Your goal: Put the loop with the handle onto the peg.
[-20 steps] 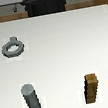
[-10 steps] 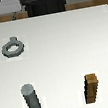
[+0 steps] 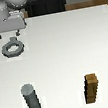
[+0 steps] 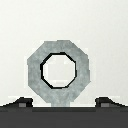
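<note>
Loop and claw: the loop with the handle point(image 3: 12, 48) lies flat on the white table point(image 3: 65, 53), near the far edge and toward the exterior view's left. The gripper point(image 3: 8, 34) hangs just above and slightly behind it, apart from it.
Claw state: the two fingers stand spread, one to each side of the ring's line, with nothing between them. In the wrist view the loop with the handle point(image 4: 58, 69) fills the middle of the picture, and both dark fingertips point(image 4: 22, 102) show at the frame's edge, one on either side, clear of the ring.
Loop details: grey, faceted on the outside, with a faceted hole. Its stubby tab is plain to see in the wrist view.
Peg: the peg point(image 3: 31, 98) stands upright near the near edge, toward the exterior view's left, well apart from the loop and more or less in line with it across the table.
Brown block: a brown wooden post point(image 3: 93, 87) stands upright near the near edge, toward the exterior view's right, about as tall as the peg and well apart from it.
Containers: no tray, bin or box shows on the table.
Change from the earlier pictures: half a second ago only the ring, peg and block showed on the table, and the arm's base sat beyond the far edge. Now the arm and its claw have come in over the loop. The ring, peg and block lie where they did.
</note>
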